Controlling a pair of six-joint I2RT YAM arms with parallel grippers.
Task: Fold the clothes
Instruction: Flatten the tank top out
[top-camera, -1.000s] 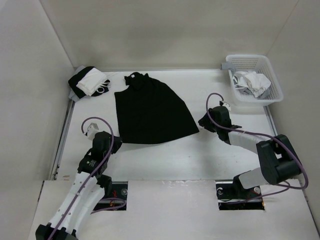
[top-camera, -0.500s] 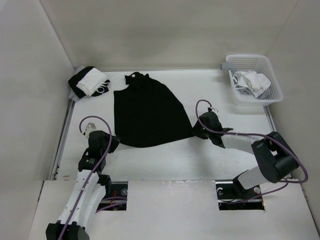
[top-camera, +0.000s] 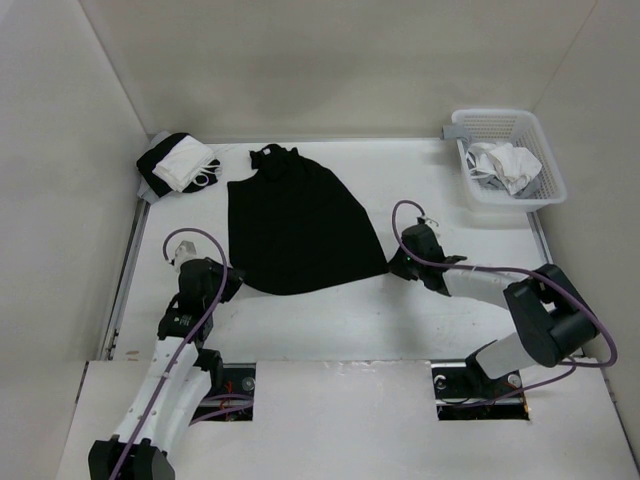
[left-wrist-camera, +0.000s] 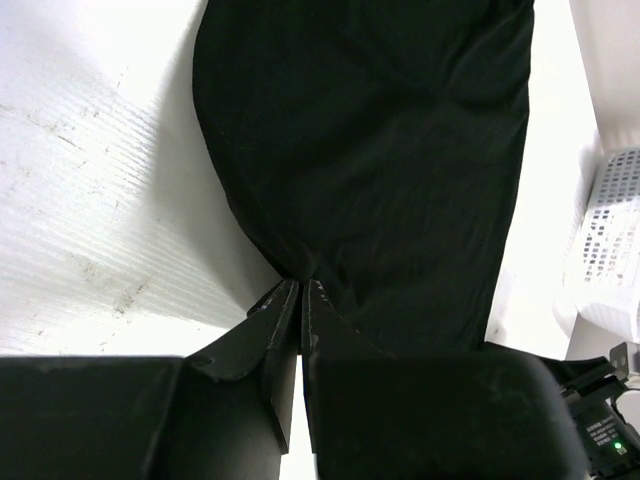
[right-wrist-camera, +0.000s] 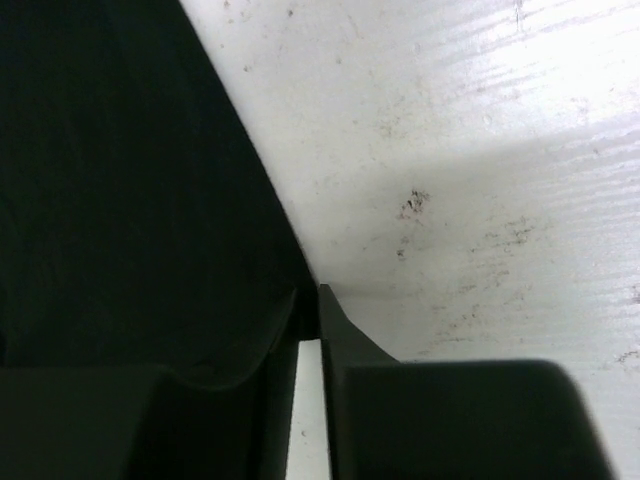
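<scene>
**Top external view.** The right gripper (top-camera: 398, 262) has moved in from the open table (top-camera: 330, 330) to the near right hem corner of the black top (top-camera: 295, 225). That corner has drawn slightly inward. The left gripper (top-camera: 222, 285) remains at the near left hem corner. The top lies flat at mid-table, with the neck toward the far wall and the hem toward the arms. With both near corners now covered, the first fold can probably begin, carrying the hem toward the neck.

**Left wrist view.** The fingers are pressed together. The hem edge gathers to a point at their tips, which indicates a pinch on the fabric.

**Right wrist view.** The jaws have narrowed to a thin slit at the hem edge. The fabric reaches the tips, but whether any of it is caught between them cannot be determined. Confirm this grip before lifting.

**Surface and room.** The table is white with fine ribbing and is scuffed with small dark marks. Plain pale walls enclose it on three sides. A white basket (top-camera: 545, 185) at the far right holds a white garment (top-camera: 505, 165). A black-and-white cloth bundle (top-camera: 180, 168) lies at the far left, close beside the top.
</scene>
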